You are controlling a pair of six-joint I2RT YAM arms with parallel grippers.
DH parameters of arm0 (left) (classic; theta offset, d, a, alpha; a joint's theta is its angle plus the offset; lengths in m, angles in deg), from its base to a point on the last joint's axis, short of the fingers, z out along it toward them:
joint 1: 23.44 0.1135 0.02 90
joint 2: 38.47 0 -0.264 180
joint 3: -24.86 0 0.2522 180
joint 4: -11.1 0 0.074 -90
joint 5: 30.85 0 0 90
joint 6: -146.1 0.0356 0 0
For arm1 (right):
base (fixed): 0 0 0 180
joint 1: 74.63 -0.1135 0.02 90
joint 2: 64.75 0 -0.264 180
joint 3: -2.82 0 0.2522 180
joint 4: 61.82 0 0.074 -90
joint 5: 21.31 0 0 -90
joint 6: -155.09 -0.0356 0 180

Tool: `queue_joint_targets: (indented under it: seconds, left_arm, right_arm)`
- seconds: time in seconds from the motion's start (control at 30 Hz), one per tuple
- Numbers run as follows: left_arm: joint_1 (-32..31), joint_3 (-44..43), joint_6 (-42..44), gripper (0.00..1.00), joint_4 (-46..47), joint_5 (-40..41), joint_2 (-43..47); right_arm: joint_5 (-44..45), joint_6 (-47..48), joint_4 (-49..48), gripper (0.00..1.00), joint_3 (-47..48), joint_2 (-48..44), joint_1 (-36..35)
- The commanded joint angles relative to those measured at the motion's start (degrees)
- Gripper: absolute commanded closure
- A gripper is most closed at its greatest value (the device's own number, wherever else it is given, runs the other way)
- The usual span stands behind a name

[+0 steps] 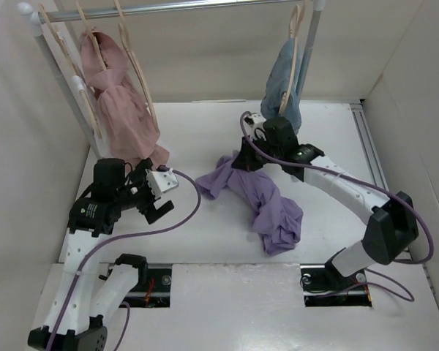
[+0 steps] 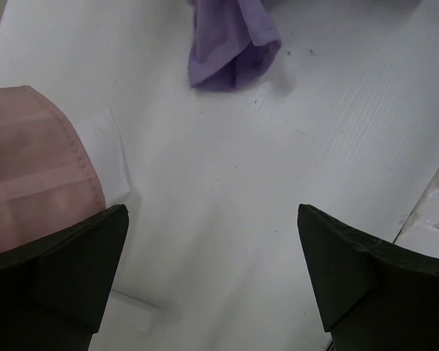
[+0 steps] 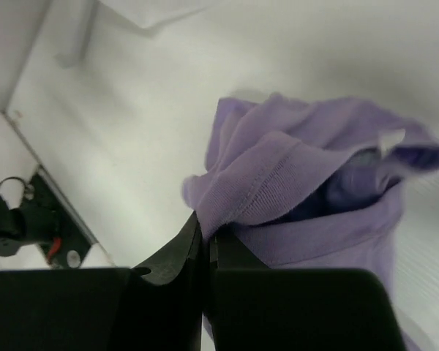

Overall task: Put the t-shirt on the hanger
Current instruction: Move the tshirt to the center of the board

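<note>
Your white worktop (image 1: 205,241) carries the lavender t-shirt (image 1: 267,205), crumpled in a heap near its middle, between the two arms. At the back, the rail (image 1: 175,9) holds a dusty-pink garment (image 1: 121,102) on the left and a light-blue garment (image 1: 282,84) on the right. A bare hanger (image 1: 137,69) hangs against the pink one. Your right fingers (image 3: 172,256) are closed on a folded hem at the t-shirt's far end. Your left fingers (image 2: 66,270) stand wide apart above the worktop, holding nothing, near the pink garment's lower edge.
</note>
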Motion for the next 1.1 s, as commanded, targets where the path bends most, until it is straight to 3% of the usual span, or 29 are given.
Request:
queue_joint_targets:
  seconds: [0.0, 0.1, 0.3, 0.4, 0.5, 0.6, 0.63, 0.7, 0.73, 0.77, 0.9, 1.07]
  left_arm:
    - [-0.2, 1.4, -0.9, 0.0, 3.2, -1.5, -2.4]
    - [-0.2, 2.2, -0.9, 0.0, 4.5, -3.0, -4.8]
    - [-0.2, 2.1, -0.4, 0.0, 5.7, -5.2, -7.3]
    - [-0.2, 1.5, 0.1, 0.0, 5.7, -5.7, -7.3]
    - [-0.2, 1.5, 1.0, 0.0, 5.7, -6.5, -7.3]
    - [-0.2, 1.5, 1.0, 0.0, 6.2, -7.9, -7.3]
    - [-0.2, 1.5, 1.5, 0.0, 6.2, -8.4, -7.9]
    - [-0.2, 1.5, 1.5, 0.0, 6.2, -8.9, -9.3]
    - [-0.2, 1.5, 1.5, 0.0, 6.2, -8.9, -10.2]
    - [-0.2, 1.5, 2.2, 0.0, 4.8, -8.9, -12.6]
    - [-3.6, 2.7, 6.9, 0.0, 1.5, -5.2, -15.6]
    - [-13.2, 9.6, 8.1, 0.0, 3.2, 3.5, -12.1]
  right_arm:
    - [-7.4, -1.4, -9.3, 1.0, 4.5, 3.9, -4.3]
    - [-5.2, -1.9, -9.3, 1.0, 9.7, 8.9, -4.8]
    - [-5.7, -13.8, -16.5, 1.0, 24.3, 20.5, -8.1]
    - [-4.6, -20.9, -23.7, 1.0, 24.3, 21.8, -9.1]
    - [2.3, -24.1, -31.5, 1.0, 24.3, 19.5, -10.5]
    - [13.5, -26.9, -27.9, 1.0, 20.4, 16.0, -10.5]
    - [15.4, -26.1, -25.6, 0.95, 19.7, 16.0, -10.5]
    - [17.2, -22.4, -13.8, 0.56, 22.3, 17.6, -9.9]
    - [17.2, -17.1, -9.1, 0.22, 24.0, 20.8, -9.9]
    - [17.2, -13.6, -0.3, 0.12, 26.0, 22.9, -9.9]
    - [22.8, -1.6, 16.5, 0.05, 33.6, 29.6, -9.9]
    - [16.7, 0.5, 6.1, 0.05, 16.3, 21.2, -5.8]
